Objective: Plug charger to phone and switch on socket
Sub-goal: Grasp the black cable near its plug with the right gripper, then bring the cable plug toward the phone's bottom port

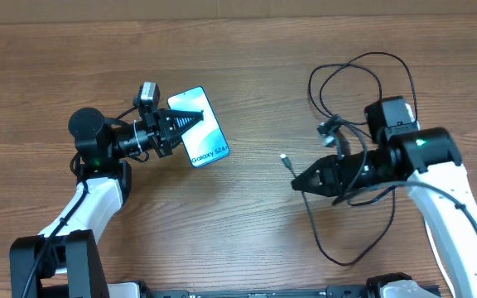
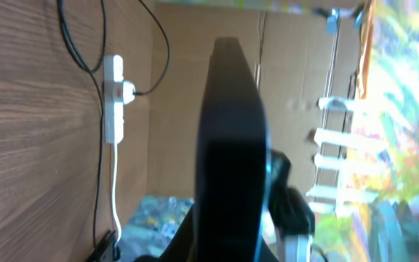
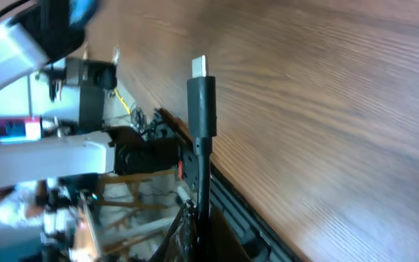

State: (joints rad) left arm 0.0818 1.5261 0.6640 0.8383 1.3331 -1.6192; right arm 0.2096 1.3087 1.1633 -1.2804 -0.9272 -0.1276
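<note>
My left gripper (image 1: 190,121) is shut on the phone (image 1: 207,141) and holds it tilted off the table, its light blue "Galaxy S24+" screen facing up. In the left wrist view the phone (image 2: 231,138) shows edge-on as a dark slab. My right gripper (image 1: 298,184) is shut on the charger cable just behind its plug tip (image 1: 285,159), which points toward the phone, a gap apart. In the right wrist view the plug (image 3: 202,98) sticks up from the jaws, silver end free. The socket (image 2: 113,98), a white strip with a white plug inserted, shows only in the left wrist view.
The charger's slack cable (image 1: 363,66) loops over the table at the back right and around my right arm, with another loop near the front (image 1: 346,248). A white lead (image 2: 115,189) runs from the socket along the table.
</note>
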